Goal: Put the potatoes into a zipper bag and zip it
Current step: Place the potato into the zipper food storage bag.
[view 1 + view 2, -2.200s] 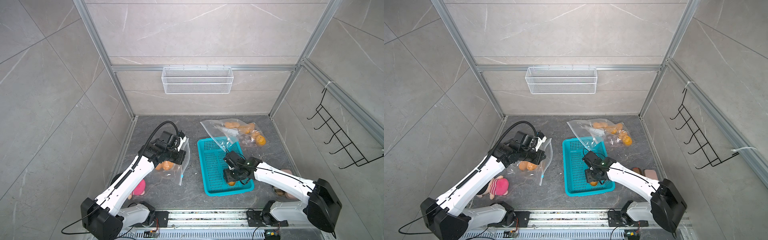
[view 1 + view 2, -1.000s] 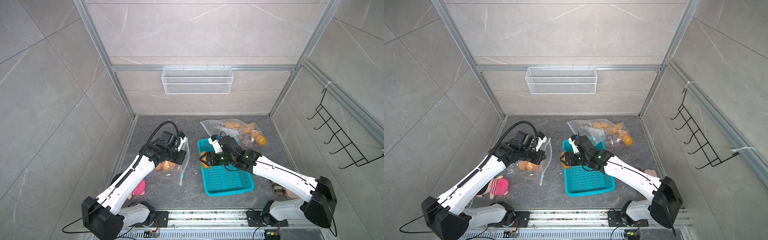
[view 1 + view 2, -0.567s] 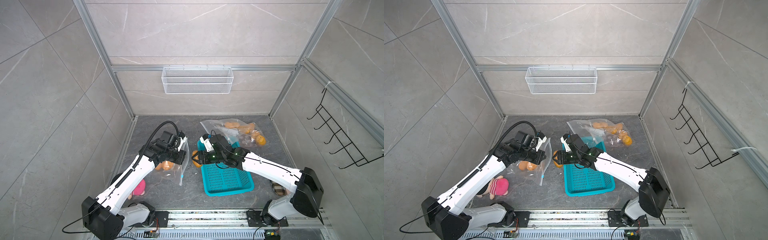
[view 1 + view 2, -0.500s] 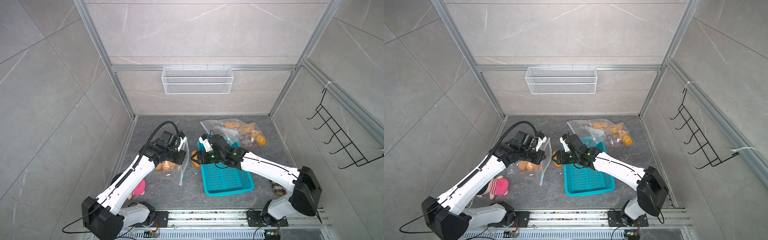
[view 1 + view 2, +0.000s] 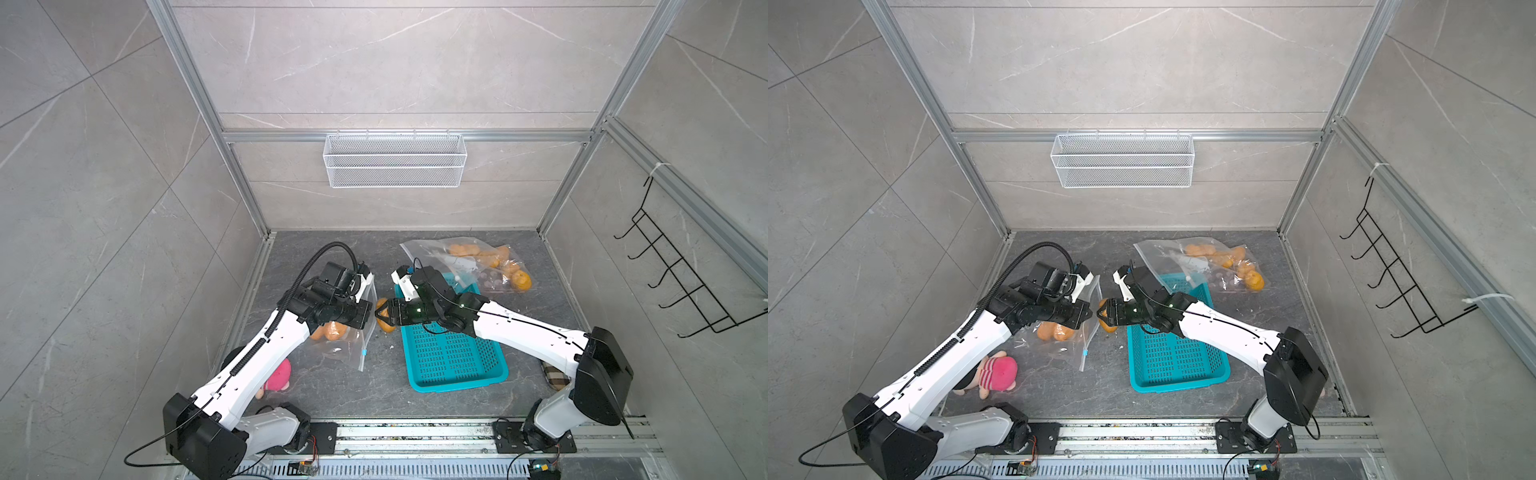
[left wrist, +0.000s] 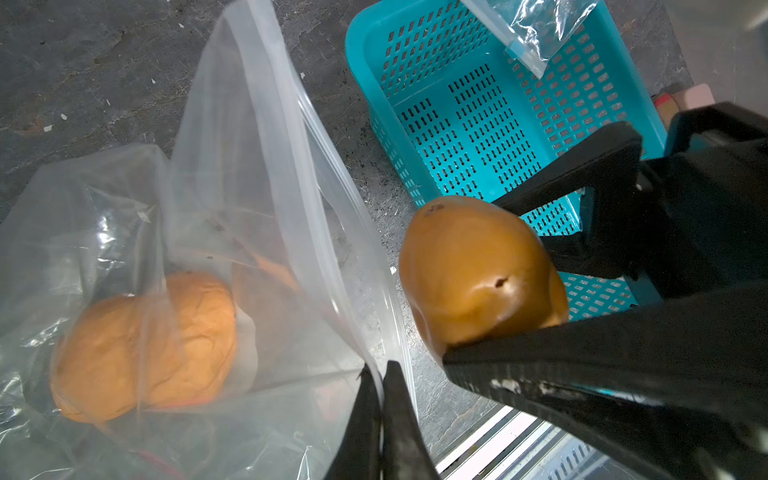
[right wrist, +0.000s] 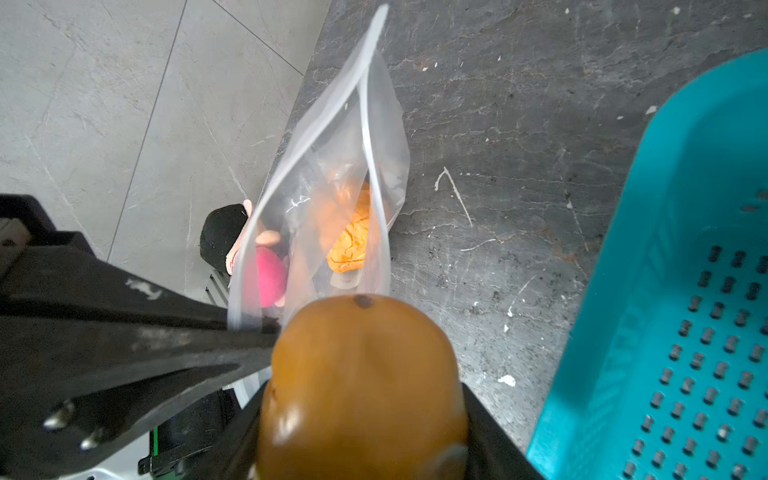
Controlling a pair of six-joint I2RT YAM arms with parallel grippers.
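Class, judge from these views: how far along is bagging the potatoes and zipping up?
Done: at least two potatoes lie in the zipper bag, whose rim the left gripper pinches. In hand: the right gripper holds another potato beside its mouth. Left: drop it in, zip.

Occlusions, cut-offs
Left arm [image 5: 257, 353] hides part of plush [image 5: 281, 372]; held potato [image 7: 361, 386] blurred, cut by frame edge.

Up it comes: the right gripper [image 5: 380, 319], down at the near end of the teal basket [image 5: 457, 384] two seconds ago, has lifted its potato [image 5: 388, 327] clear! It has swung across the basket and out past the left rim, and now the potato hangs right at the mouth of the zipper bag [image 5: 345, 349].
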